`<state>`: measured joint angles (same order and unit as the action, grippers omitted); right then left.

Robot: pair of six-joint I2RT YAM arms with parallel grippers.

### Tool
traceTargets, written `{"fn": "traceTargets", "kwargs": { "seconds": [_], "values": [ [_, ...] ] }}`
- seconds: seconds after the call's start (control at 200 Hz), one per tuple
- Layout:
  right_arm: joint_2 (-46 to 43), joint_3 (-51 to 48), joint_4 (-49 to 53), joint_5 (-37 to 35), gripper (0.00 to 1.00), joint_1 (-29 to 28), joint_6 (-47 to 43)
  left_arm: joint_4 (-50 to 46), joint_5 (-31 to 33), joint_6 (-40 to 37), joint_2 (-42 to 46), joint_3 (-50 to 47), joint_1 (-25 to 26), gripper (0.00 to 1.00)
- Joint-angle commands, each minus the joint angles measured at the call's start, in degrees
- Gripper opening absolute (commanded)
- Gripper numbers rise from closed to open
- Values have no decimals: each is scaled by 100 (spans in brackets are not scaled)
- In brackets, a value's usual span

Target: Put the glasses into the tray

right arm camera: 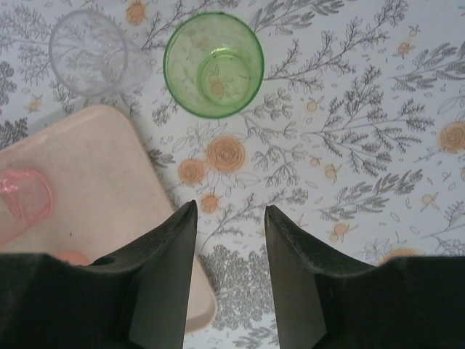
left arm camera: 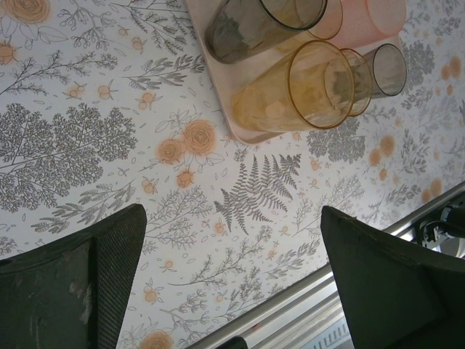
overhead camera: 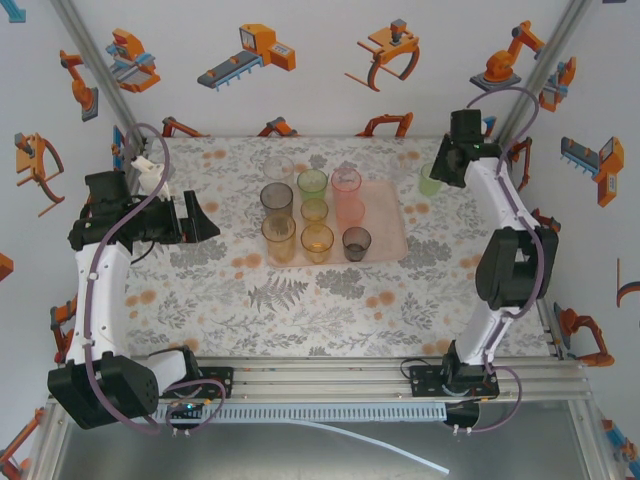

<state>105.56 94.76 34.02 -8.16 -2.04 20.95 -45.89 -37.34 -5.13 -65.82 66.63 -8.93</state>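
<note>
Here, most glasses (overhead camera: 318, 240) stand in the tray (overhead camera: 388, 215); a green tumbler (right arm camera: 213, 64) and, seemingly, a clear tumbler (right arm camera: 91, 52) sit on the bench (overhead camera: 300, 310) beside it. The left end effector (left arm camera: 232, 214) and right end effector (right arm camera: 231, 211) are released, empty.

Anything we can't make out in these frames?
Top view: whether the clear plastic tumbler stands on the flat pale pink rectangular tray or just behind it; the tumbler itself hides the rim there.
Left wrist view: the tall smoky grey tumbler and the tray's far part, both cut off by the top edge.
Right wrist view: the pink translucent tumbler, cut off by the left edge.
</note>
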Motion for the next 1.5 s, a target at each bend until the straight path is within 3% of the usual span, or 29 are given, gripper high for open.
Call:
{"fn": "traceTargets", "kwargs": {
  "seconds": [0.0,1.197,1.492],
  "values": [
    [303,430,-118,95,42,123,-90,-69,-50,-16,153,44,13,97],
    [2106,1638,-221,231,42,437,-249,-26,13,-50,166,-130,-118,97],
    [2267,1640,-220,245,32,449,-253,-17,24,-43,168,-148,-131,97]
  ]
}}
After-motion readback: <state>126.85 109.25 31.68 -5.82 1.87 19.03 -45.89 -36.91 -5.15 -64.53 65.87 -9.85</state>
